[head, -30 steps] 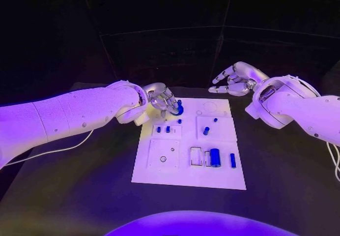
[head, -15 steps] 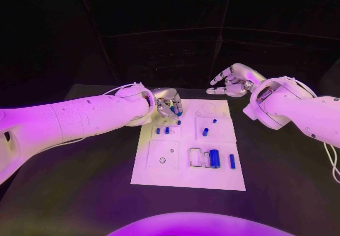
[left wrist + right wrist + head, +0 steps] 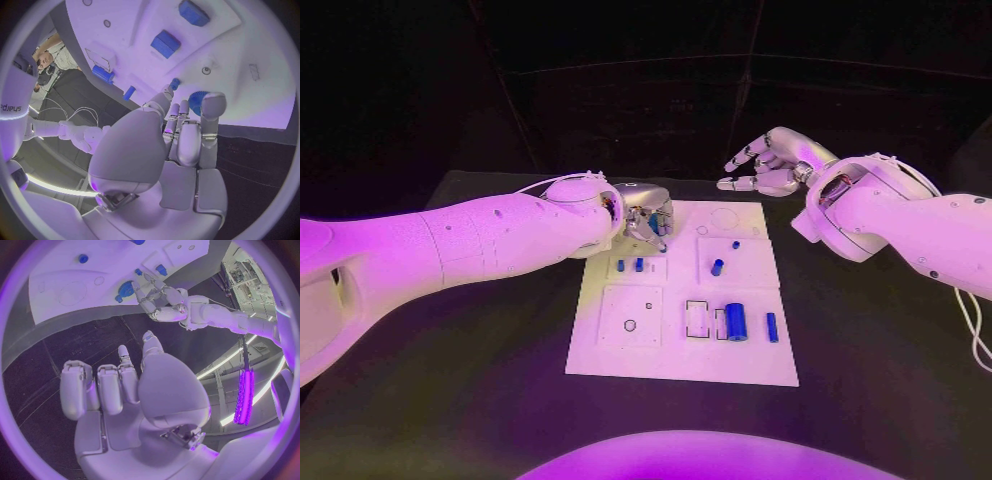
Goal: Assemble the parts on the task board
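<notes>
Black table (image 3: pixel 473 400); white task board (image 3: pixel 661 362) flat at centre

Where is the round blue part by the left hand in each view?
Head view: the round blue part sits at the fingertips of the left hand, over the far end of the task board.
Left wrist view: the part is beside that hand's fingertips, against the board.
Right wrist view: the part lies on the board, at the left hand.
Shared landmark: the left hand.
</notes>
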Robot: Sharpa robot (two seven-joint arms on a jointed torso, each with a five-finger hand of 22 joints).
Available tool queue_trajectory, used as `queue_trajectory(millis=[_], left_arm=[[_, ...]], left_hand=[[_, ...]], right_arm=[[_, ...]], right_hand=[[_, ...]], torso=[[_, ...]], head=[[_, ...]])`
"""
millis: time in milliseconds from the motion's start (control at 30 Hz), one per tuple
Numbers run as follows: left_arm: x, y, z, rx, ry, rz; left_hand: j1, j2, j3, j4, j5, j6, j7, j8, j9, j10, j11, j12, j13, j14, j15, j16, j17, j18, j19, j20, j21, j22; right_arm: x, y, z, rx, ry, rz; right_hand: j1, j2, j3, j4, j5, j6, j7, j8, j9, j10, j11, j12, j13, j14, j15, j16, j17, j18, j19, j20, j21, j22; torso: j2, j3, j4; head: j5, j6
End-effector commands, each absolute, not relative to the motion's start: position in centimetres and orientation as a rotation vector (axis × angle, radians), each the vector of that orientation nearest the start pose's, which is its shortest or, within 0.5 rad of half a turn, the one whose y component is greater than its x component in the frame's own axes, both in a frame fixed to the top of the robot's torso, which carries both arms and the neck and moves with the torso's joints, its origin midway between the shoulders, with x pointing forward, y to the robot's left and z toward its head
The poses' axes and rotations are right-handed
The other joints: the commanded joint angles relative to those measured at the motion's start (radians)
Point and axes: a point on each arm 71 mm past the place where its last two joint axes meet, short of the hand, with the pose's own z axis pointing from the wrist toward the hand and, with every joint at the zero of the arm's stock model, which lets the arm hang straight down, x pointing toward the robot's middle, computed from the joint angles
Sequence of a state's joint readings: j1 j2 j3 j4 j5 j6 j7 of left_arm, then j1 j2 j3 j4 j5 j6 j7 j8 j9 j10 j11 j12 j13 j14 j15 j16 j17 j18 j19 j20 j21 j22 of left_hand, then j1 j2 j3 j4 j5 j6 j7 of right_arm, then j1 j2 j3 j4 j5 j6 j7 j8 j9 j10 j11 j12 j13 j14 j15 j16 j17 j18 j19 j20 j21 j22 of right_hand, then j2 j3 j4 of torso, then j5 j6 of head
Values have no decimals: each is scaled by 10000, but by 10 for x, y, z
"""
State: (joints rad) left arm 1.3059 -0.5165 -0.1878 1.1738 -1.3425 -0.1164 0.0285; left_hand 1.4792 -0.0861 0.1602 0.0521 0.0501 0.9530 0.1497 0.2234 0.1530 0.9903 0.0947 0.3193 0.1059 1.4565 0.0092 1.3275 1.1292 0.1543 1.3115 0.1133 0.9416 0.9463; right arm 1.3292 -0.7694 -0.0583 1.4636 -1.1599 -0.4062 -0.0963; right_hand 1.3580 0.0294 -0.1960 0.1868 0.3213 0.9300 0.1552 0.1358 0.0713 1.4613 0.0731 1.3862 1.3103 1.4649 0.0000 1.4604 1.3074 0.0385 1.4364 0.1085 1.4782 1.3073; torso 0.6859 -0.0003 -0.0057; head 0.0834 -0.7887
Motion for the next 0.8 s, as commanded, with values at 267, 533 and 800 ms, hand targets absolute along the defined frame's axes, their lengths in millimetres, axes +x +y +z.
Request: queue_trajectory(millis=[267,533,800], left_arm=[[533,118,-212,4311,18885,-6610],[536,117,-216,4394,19301,-6112],[536,115,-219,4526,19436,-6038]], left_hand=[[-72,40,158,-104,11,228,-8,-96,-90,242,-28,-117,-137,100,-19,34,-140,-176,188,-43,389,372],[-11,117,413,-193,11,426,-63,-141,-172,467,-75,-232,-281,105,-60,37,-249,-220,241,-74,647,641],[-6,142,590,-238,12,520,-67,-175,-219,578,-86,-314,-356,94,-66,33,-314,-218,206,-82,666,677]], right_arm=[[518,-185,-126,975,15608,7837],[517,-185,-126,955,15616,7855],[517,-184,-126,936,15614,7880]], right_hand=[[31,80,-30,28,31,-46,-3,40,-13,-1,-48,-31,1037,615,-51,-39,572,86,-56,-21,-59,737],[45,86,-34,28,43,-46,-4,42,-13,5,-48,-20,1046,618,-52,-32,584,85,-52,-21,-57,742],[45,86,-34,28,43,-46,-4,42,-13,5,-48,-20,1046,618,-52,-32,584,85,-52,-21,-57,742]], torso=[[-9,-4,11],[-9,3,5],[-10,9,16]], head=[[-18,-20],[-45,-53],[-71,-71]])
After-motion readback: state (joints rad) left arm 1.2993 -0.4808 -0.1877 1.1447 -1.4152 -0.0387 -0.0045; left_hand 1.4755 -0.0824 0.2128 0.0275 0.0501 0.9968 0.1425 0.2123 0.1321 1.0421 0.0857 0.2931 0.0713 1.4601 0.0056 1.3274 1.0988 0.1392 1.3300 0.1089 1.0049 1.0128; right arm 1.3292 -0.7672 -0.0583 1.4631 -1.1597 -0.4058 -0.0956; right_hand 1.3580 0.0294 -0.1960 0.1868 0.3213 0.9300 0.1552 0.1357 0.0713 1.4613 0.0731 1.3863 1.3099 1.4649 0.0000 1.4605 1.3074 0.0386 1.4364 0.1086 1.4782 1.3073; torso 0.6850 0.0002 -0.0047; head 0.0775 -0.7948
